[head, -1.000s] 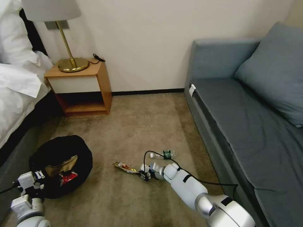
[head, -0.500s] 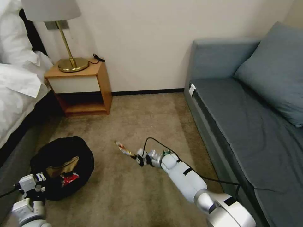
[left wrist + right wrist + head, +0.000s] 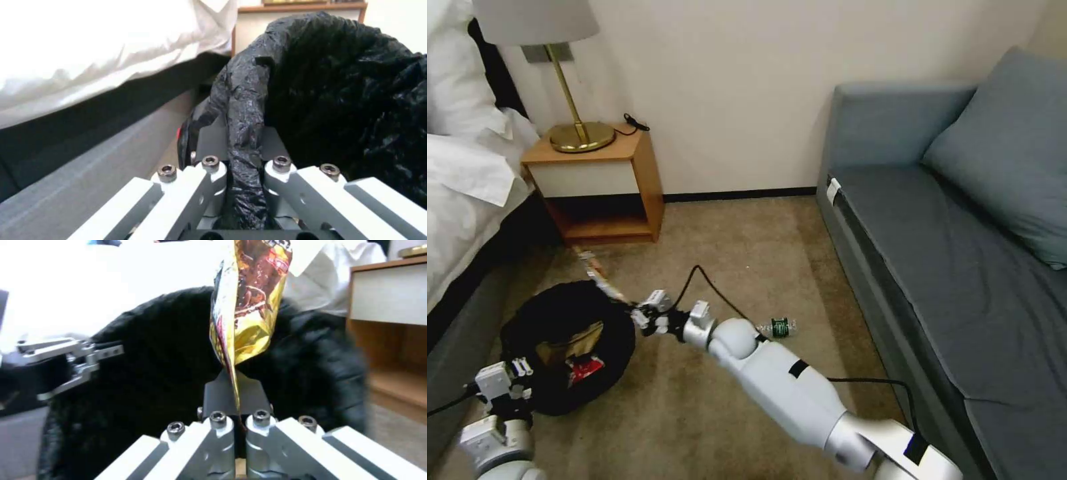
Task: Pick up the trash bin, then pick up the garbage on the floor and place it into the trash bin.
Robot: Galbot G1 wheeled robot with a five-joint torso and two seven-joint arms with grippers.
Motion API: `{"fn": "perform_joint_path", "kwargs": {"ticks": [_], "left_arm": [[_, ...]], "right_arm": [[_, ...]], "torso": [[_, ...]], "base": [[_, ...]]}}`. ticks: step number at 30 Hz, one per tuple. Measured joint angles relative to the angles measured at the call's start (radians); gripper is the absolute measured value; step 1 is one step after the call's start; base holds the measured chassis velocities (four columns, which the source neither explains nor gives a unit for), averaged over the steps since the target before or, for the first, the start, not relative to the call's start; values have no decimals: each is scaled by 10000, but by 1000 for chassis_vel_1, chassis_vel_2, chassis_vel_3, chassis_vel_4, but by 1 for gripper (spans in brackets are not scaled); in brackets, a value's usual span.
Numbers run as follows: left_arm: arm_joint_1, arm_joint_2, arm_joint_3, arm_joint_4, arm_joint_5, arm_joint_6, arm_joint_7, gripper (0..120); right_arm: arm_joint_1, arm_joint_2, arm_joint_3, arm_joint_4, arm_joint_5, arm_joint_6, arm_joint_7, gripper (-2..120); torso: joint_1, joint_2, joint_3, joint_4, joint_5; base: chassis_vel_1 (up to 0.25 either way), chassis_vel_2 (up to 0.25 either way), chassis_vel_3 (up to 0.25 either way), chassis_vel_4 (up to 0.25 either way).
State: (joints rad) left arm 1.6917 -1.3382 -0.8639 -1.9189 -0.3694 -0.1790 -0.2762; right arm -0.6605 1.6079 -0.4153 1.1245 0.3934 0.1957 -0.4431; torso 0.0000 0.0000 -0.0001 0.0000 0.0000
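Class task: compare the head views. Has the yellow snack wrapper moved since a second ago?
Yes. The snack wrapper, pinched in the right gripper, has left the carpet near the sofa and travelled toward the bed, now beside the trash bin rim, nearer the nightstand.

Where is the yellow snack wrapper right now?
The snack wrapper is pinched in the right gripper, sticking out over the far rim of the trash bin, which the left gripper holds on the robot's left, near the nightstand.
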Motion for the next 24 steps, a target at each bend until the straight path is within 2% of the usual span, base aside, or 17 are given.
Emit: {"fn": "perform_joint_path", "kwargs": {"ticks": [8,24], "left_arm": [[192,-246,41,-384,-8,-23,5,6],[112,-278,41,-340,-16,-100,2,6]], "right_arm": [[-411,-1,-224,-55,-341,50,-60,0],[-602,-293,-596,508,-481,-310,-501,0]], "torso": [[0,0,1,0,-1],[0,0,0,-1,1]], "base": [[0,0,0,0],[0,0,0,0]]}}
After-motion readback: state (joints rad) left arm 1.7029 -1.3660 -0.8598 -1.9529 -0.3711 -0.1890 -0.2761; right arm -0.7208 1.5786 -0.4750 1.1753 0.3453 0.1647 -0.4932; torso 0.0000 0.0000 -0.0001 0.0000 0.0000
